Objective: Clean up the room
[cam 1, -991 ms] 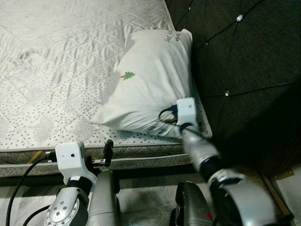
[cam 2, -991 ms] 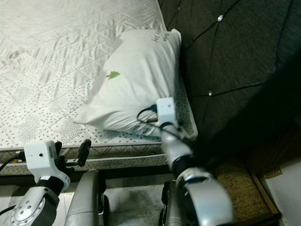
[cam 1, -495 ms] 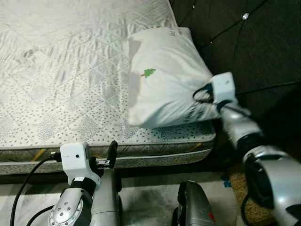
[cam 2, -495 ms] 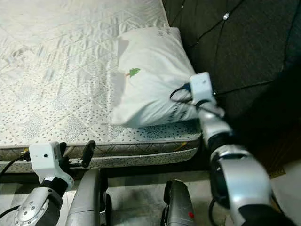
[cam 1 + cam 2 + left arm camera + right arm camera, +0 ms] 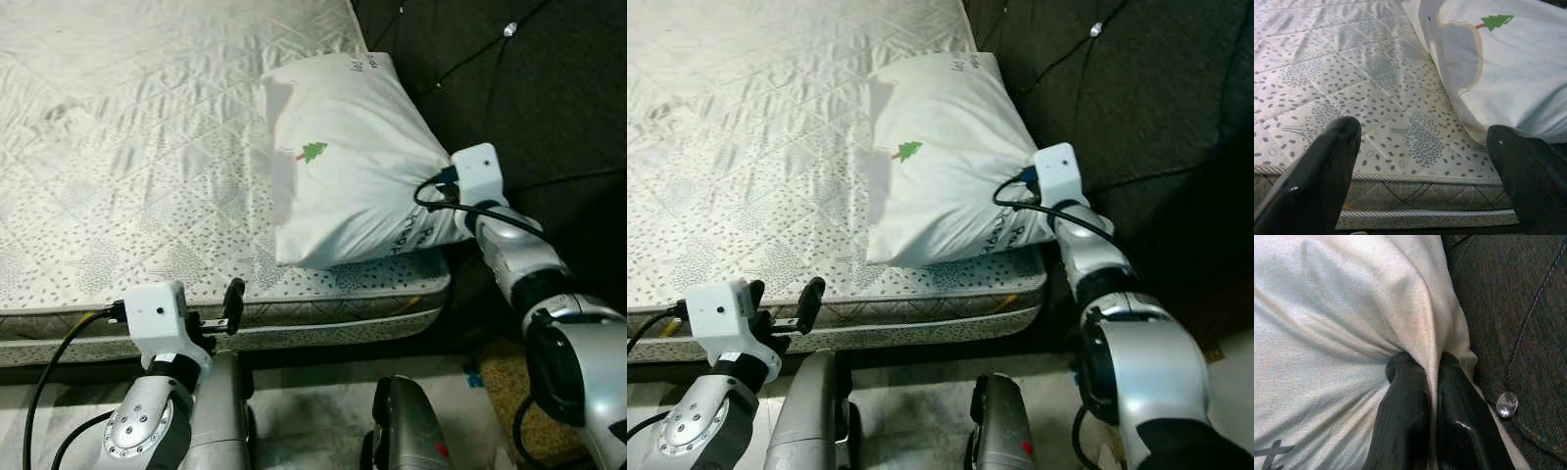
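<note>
The right gripper (image 5: 1432, 382) is pinched tight on a fold of the white pillow (image 5: 358, 162), its two black fingers (image 5: 1403, 396) pressed nearly together with the cloth bunched between them. From that pinch the pillow spreads away over the head end of the mattress (image 5: 147, 127), its far long side lying against the dark tufted headboard (image 5: 529, 88), which runs just beside the gripper, one shiny button (image 5: 1507, 404) close to the fingertips. The pillow looks light and very soft, so it should drag or lift easily, but a hold on the cover alone lets the filling sag and swing; the cloth looks smooth and could slide out of a thin pinch, so a deeper bite at a corner or seam would be safer. The right arm reaches forward and up from the shoulder, forearm angled toward the headboard, wrist camera box above the grip. The left gripper (image 5: 1425, 166) hangs low in front of the mattress edge, its fingers spread wide and holding nothing, pointed across the quilted top toward the pillow's near corner.
</note>
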### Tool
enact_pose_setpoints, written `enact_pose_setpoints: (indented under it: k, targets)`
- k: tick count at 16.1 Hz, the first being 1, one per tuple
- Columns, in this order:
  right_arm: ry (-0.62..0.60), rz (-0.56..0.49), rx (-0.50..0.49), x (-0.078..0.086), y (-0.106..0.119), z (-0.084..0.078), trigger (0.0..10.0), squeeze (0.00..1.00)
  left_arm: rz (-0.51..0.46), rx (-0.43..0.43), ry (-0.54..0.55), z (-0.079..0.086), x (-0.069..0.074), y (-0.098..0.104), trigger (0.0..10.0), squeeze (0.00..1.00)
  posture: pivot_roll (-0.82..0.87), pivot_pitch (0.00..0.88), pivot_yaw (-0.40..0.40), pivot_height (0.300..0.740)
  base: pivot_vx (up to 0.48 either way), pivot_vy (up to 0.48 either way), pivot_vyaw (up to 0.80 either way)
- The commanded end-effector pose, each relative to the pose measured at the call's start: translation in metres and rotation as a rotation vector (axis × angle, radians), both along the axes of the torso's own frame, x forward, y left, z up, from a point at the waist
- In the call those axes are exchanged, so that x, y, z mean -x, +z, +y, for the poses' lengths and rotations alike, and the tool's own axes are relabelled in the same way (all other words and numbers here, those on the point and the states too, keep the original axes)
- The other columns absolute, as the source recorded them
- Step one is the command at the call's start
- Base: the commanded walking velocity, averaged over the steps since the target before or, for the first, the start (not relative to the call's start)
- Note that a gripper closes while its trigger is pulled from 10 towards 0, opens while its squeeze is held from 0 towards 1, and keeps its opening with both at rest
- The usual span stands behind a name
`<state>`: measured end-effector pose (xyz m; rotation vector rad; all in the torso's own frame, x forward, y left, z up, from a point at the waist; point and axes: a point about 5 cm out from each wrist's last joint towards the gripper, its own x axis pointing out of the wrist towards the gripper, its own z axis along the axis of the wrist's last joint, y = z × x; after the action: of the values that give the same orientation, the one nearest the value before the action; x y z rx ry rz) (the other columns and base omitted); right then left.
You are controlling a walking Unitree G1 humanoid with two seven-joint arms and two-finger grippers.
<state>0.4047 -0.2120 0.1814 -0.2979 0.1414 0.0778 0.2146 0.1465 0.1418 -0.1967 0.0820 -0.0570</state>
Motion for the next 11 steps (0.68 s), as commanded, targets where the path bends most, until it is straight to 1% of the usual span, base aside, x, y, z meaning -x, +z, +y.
enact_pose_setpoints:
  k: [1,4,6,7,9,11]
  targets:
    - [-0.053,-0.059,-0.040,0.004,0.006,-0.021,0.0,0.00,0.022,-0.003,0.010,0.002,0.001,-0.006,10.0,0.00,0.11,0.178,-0.018,0.590,0.000,0.000,0.00]
    - [-0.109,-0.065,-0.122,0.019,-0.017,-0.041,0.0,0.00,0.023,-0.002,0.005,0.003,-0.001,-0.007,10.0,0.00,0.09,0.178,0.001,0.590,0.000,0.000,0.00]
    - [-0.124,-0.074,-0.140,0.025,-0.025,-0.046,0.0,0.00,0.021,-0.004,-0.002,0.003,-0.003,-0.007,10.0,0.00,0.08,0.174,0.008,0.590,0.000,0.000,0.00]
    - [-0.134,-0.080,-0.154,0.031,-0.032,-0.051,0.0,0.00,0.018,-0.005,-0.006,0.004,-0.005,-0.006,10.0,0.00,0.08,0.174,0.010,0.590,0.000,0.000,0.00]
    - [-0.160,-0.094,-0.195,0.045,-0.049,-0.053,0.0,0.00,0.021,-0.005,-0.020,0.002,-0.004,-0.008,10.0,0.00,0.07,0.171,0.013,0.590,0.000,0.000,0.00]
    - [-0.163,-0.120,-0.231,0.056,-0.057,-0.048,0.0,0.00,0.023,-0.004,-0.025,0.002,-0.004,-0.009,10.0,0.00,0.06,0.168,0.018,0.590,0.000,0.000,0.00]
